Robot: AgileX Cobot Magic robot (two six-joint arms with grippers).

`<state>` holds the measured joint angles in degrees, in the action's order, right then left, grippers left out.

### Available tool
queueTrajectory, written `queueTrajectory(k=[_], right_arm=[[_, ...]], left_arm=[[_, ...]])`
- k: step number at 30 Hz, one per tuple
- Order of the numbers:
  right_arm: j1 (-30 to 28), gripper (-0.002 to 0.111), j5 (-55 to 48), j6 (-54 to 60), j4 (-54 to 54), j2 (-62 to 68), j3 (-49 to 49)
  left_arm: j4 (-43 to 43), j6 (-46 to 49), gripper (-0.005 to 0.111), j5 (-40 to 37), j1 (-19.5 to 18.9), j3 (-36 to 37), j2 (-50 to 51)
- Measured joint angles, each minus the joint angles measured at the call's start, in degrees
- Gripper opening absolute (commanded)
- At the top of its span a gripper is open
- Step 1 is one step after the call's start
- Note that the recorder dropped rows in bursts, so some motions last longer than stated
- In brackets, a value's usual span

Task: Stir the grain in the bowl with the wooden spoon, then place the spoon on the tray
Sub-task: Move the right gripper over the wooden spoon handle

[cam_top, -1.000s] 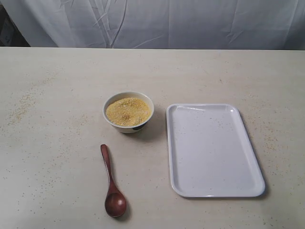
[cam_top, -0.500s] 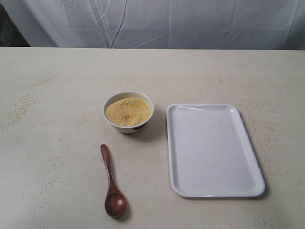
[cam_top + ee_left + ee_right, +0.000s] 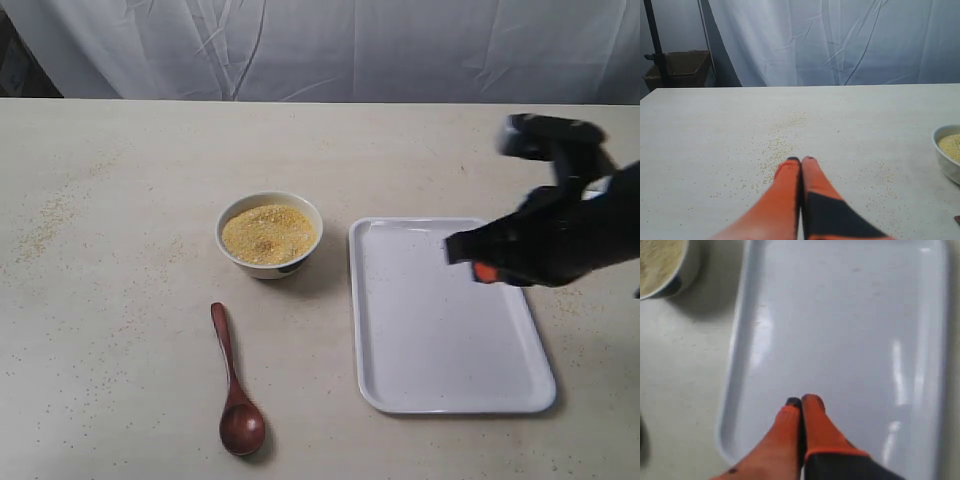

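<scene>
So the right gripper (image 3: 452,248) hangs over the tray (image 3: 430,350) at mid-right of the exterior frame. It's blurry there, but the right wrist view shows its orange fingers (image 3: 812,405) pressed together with nothing pinched, above the tray's white floor. The left gripper (image 3: 800,160) is squeezed together too and holds nothing. It sits over a patch of table (image 3: 120,180) dotted with loose granules (image 3: 775,150).

The spoon (image 3: 233,385) lies flat on the table at lower centre-left, scoop toward the bottom edge and handle pointing up toward the bowl (image 3: 250,260), not touching it. The bowl sits just left of the tray, near frame centre, with grain (image 3: 268,233) in a low mound inside. A wrinkly white cloth (image 3: 320,50) runs across the top.
</scene>
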<state>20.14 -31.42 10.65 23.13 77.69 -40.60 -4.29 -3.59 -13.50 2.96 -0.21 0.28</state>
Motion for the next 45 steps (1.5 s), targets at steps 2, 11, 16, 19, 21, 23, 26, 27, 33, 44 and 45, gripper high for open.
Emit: queueTrajectory(k=[2,11,16,19,21,23,26,27,33,44,45], right_arm=[[6.9,-0.001,0.28,-1.23,0.16,5.17,-4.2],[27.59,-0.001,-6.22,-8.96,-4.06,26.45,-25.63],[34.5,0.0,-9.56,-21.84,-15.82,35.58,-35.64],[36.77,0.014,-9.69,-28.24,-20.61,39.02,-39.57],[37.25,0.029,-9.69,-31.04,-21.92,40.62,-41.25],[37.25,0.039,-9.32,-32.49,-22.81,41.9,-41.9],[37.25,0.033,-8.26,-33.58,-23.13,43.09,-42.12],[37.25,0.031,-7.79,-33.97,-23.13,43.34,-42.12],[37.25,0.012,-5.66,-34.6,-23.55,45.08,-42.25],[37.25,-0.001,-6.39,-35.0,-24.03,44.29,-42.45],[37.25,-0.001,-6.74,-35.16,-24.03,43.4,-42.45]], left_arm=[[0.0,0.0,0.0,0.0,0.0,0.0,0.0],[0.0,0.0,0.0,0.0,0.0,0.0,0.0],[0.0,0.0,0.0,0.0,0.0,0.0,0.0],[0.0,0.0,0.0,0.0,0.0,0.0,0.0],[0.0,0.0,0.0,0.0,0.0,0.0,0.0],[0.0,0.0,0.0,0.0,0.0,0.0,0.0],[0.0,0.0,0.0,0.0,0.0,0.0,0.0],[0.0,0.0,0.0,0.0,0.0,0.0,0.0],[0.0,0.0,0.0,0.0,0.0,0.0,0.0],[0.0,0.0,0.0,0.0,0.0,0.0,0.0],[0.0,0.0,0.0,0.0,0.0,0.0,0.0]])
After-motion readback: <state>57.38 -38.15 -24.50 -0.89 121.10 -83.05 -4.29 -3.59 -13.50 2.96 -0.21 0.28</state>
